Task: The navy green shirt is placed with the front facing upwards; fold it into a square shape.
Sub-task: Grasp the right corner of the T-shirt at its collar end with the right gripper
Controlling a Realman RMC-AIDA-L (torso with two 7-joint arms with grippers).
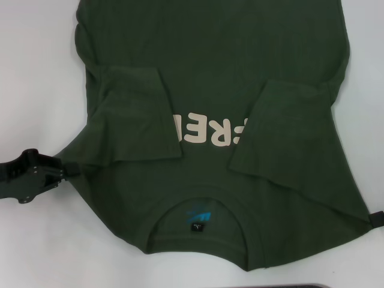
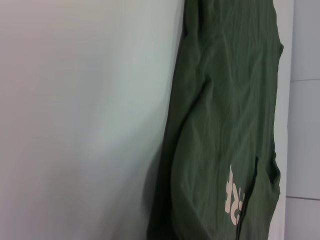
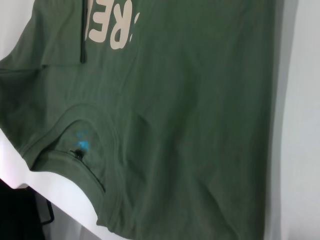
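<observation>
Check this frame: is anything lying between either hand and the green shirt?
Nothing visible. The left hand is at the navy green shirt by its left shoulder edge, and the right hand shows only as a dark tip at the right shoulder edge. Only bare white table surrounds the cloth; both sleeves are folded inward.

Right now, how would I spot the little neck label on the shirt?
The navy green shirt covers the white table, collar toward the robot. Inside the neckline sits the neck label, below the cream letters. It is the only bright blue patch on the cloth.
</observation>
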